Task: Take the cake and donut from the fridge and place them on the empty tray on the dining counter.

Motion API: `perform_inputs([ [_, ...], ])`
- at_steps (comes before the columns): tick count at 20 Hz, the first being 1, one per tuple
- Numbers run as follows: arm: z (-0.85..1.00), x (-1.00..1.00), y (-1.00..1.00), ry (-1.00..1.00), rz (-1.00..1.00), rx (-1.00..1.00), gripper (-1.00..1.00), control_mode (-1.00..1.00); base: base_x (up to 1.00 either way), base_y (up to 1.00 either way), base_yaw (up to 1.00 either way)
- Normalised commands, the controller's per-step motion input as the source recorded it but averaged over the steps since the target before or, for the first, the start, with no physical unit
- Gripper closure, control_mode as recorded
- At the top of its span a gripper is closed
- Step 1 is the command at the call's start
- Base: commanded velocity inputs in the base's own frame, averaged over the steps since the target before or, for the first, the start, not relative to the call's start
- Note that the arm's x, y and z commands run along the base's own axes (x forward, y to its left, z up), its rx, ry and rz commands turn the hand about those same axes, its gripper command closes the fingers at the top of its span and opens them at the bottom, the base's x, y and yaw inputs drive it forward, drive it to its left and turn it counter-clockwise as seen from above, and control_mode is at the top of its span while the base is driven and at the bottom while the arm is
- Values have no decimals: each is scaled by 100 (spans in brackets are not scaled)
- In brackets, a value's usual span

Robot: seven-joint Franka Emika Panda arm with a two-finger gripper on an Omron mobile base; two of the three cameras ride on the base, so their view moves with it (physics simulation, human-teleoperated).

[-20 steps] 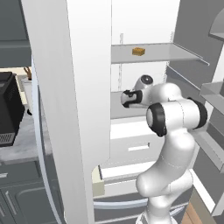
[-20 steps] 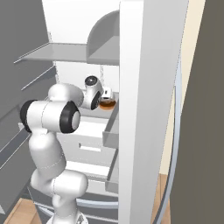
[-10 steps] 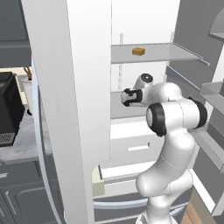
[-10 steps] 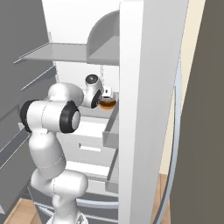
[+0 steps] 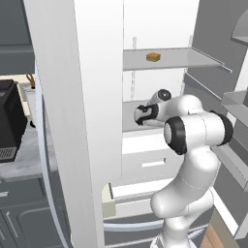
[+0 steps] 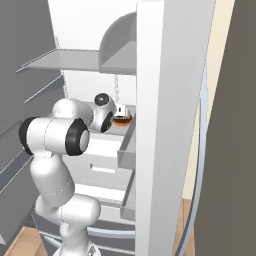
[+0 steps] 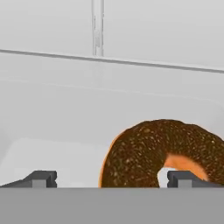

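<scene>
The white interior of the open fridge (image 5: 160,29) takes up the scene, its grey shelves running back to the rear wall and its drawers below. To the left of the door sits a wall counter with a black appliance (image 5: 10,127) on it.

The arm reaches in at the middle shelf (image 7: 65,131). The gripper (image 7: 111,178) has its jaws spread as wide as they go and holds nothing. Its fingertips (image 7: 41,178) straddle the left side of the donut's ring. The donut lies right of centre between them: the right tip sits in front of the ring's hole, while the left tip has bare shelf ahead of it.

The step in hand looks like closing on the donut. To do it well, the hand should stay lined up with the ring's left side, one finger in the hole and one outside, then press further in so the pads span the body of the ring, not just its near rim. It should close gently, as a glazed ring may slip or tilt.

Contents, largest first: the middle shelf holds the donut, seen just beyond the hand in the right base view. The upper shelf (image 5: 193,57) holds the small tan cake (image 5: 153,57), well apart from the gripper and untouched.
</scene>
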Motion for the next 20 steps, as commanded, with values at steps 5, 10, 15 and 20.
perform_inputs([
  [5, -22, 58, -15, 42, 0, 14, -100, -100, 0, 0, 0],
  [10, -46, 16, -2, 33, 0, 3, 100, -100, 0, 0, 0],
  [15, -91, -22, 2, -9, 0, -6, 100, -100, 0, 0, 0],
  [20, -84, -59, 0, -62, 0, -19, 100, -100, 0, 0, 0],
])
